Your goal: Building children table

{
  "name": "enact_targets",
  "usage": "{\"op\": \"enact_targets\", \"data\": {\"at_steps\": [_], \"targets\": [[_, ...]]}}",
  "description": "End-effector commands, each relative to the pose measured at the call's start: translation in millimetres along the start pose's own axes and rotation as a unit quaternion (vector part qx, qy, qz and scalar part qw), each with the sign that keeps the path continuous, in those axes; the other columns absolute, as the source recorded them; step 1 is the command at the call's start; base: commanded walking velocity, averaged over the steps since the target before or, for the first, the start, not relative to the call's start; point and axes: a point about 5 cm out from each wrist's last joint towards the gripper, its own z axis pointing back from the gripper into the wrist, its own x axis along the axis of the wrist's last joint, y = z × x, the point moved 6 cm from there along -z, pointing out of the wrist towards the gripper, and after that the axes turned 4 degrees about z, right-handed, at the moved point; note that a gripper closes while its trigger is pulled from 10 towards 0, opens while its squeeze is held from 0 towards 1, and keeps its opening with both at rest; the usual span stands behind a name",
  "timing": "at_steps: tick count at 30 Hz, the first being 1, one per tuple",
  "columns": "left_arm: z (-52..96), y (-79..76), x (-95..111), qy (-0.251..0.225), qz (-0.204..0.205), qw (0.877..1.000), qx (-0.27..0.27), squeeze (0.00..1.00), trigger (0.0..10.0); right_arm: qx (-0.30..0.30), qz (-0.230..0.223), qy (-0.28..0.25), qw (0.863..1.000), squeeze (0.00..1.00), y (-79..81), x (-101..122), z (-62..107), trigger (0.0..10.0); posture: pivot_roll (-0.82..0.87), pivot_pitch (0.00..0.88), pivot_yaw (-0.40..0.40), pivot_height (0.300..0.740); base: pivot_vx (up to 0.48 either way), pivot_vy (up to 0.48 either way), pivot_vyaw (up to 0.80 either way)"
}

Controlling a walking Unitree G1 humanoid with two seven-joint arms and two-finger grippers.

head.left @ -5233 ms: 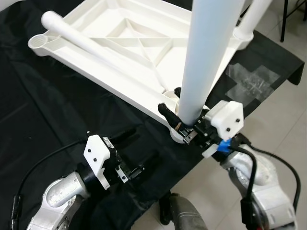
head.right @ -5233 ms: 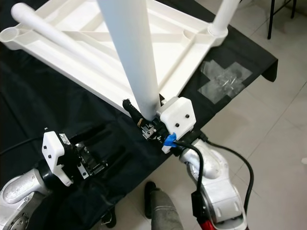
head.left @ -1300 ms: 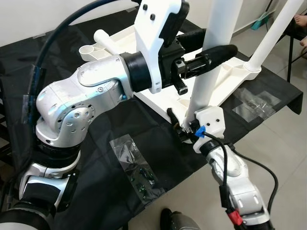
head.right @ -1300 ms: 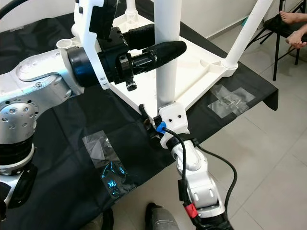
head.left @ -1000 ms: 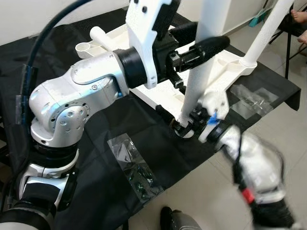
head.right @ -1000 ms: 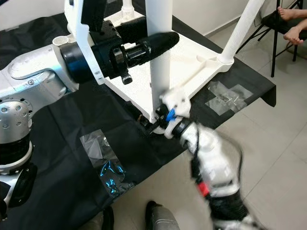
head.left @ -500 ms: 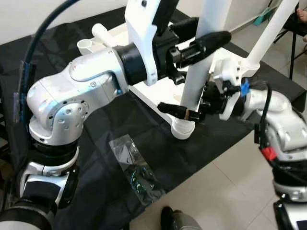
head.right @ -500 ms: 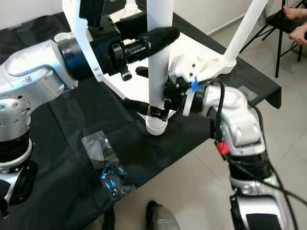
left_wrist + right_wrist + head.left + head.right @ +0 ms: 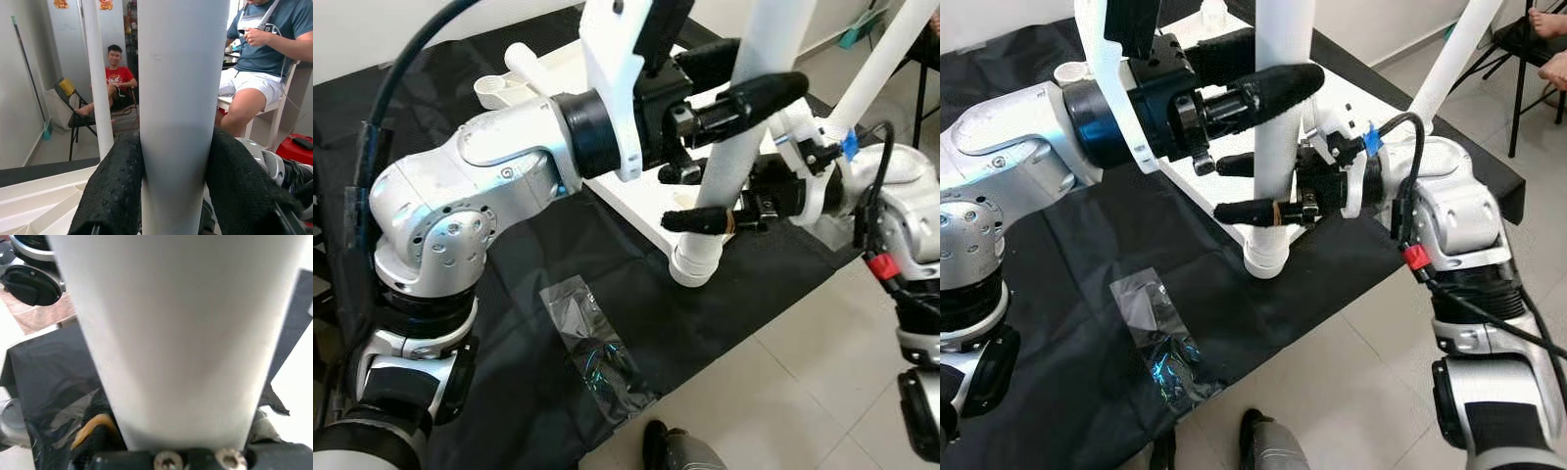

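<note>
The white children's table (image 9: 619,196) lies upside down on a black cloth. A white leg (image 9: 741,132) stands upright in the corner socket (image 9: 695,264) nearest me. My left gripper (image 9: 759,70) is shut on this leg high up, and the black fingers (image 9: 113,191) press both of its sides. My right gripper (image 9: 697,201) comes in from the right and is shut on the same leg lower down, a little above the socket. A second leg (image 9: 886,49) stands at the right corner. A third leg (image 9: 524,61) lies across the table's underside.
A clear plastic bag (image 9: 592,343) lies on the black cloth (image 9: 499,294) near its front edge. Tiled floor begins right of the cloth. Two people sit beyond the table, one in red (image 9: 117,73) and one in blue (image 9: 266,44). A folding chair (image 9: 1520,83) stands at the far right.
My right gripper has left the foot of the leg by the socket and now holds the leg higher, its arm swung out to the right. The left gripper has come up and closed on the leg.
</note>
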Motion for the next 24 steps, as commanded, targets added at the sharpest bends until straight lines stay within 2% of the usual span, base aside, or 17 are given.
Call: {"op": "enact_targets", "data": {"at_steps": [1, 8, 15, 16, 17, 19, 20, 21, 24], "targets": [[-6.5, -14.0, -10, 0.022, 0.014, 0.999, -0.037, 0.00, 0.0, 0.051, -0.007, 0.012, 0.999, 0.00, 12.8, -6, -9.9, 0.0, 0.00, 0.226, 0.010, 0.740, 0.000, 0.000, 0.00], [-5.8, -14.7, -11, 0.025, 0.017, 0.999, -0.041, 0.00, 0.0, 0.053, -0.003, 0.013, 0.999, 0.00, 9.9, -6, -7.5, 0.0, 0.00, 0.227, 0.015, 0.740, 0.000, 0.000, 0.00], [-6.5, -16.5, -10, 0.022, 0.016, 0.998, -0.049, 0.00, 0.0, 0.022, 0.000, 0.003, 1.000, 0.00, 2.3, -5, -8.5, 0.0, 0.00, 0.230, 0.022, 0.740, 0.000, 0.000, 0.00], [-7.3, -18.4, -8, 0.015, 0.016, 0.998, -0.054, 0.13, 0.0, 0.010, 0.000, -0.003, 1.000, 0.00, 0.8, -4, -8.2, 0.0, 0.00, 0.231, 0.025, 0.740, 0.000, 0.000, 0.00], [-7.5, -18.3, -6, 0.010, 0.020, 0.998, -0.052, 1.00, 0.0, -0.001, -0.003, -0.008, 1.000, 0.00, -0.3, -3, -7.8, 0.0, 0.00, 0.233, 0.029, 0.740, 0.000, 0.000, 0.00], [-7.5, -18.3, -6, 0.010, 0.020, 0.998, -0.052, 1.00, 0.0, -0.001, -0.003, -0.008, 1.000, 0.00, -0.3, -3, -7.8, 0.0, 0.00, 0.233, 0.029, 0.740, 0.000, 0.000, 0.00], [-7.6, -18.2, -5, 0.007, 0.022, 0.998, -0.051, 1.00, 3.3, -0.011, -0.005, -0.014, 1.000, 0.00, -0.6, -3, -7.3, 0.0, 0.00, 0.233, 0.029, 0.740, 0.000, 0.000, 0.00], [-7.5, -16.3, -2, 0.002, 0.024, 0.999, -0.045, 1.00, 10.0, -0.022, -0.009, -0.021, 0.999, 0.00, -0.6, -3, -6.5, 0.0, 0.00, 0.235, 0.033, 0.740, 0.000, 0.000, 0.00], [-6.8, -10.7, 2, -0.006, 0.021, 0.999, -0.031, 1.00, 10.0, -0.035, -0.019, -0.031, 0.999, 0.00, 2.0, -5, -4.8, 0.0, 0.00, 0.236, 0.035, 0.740, 0.000, 0.000, 0.00]]}}
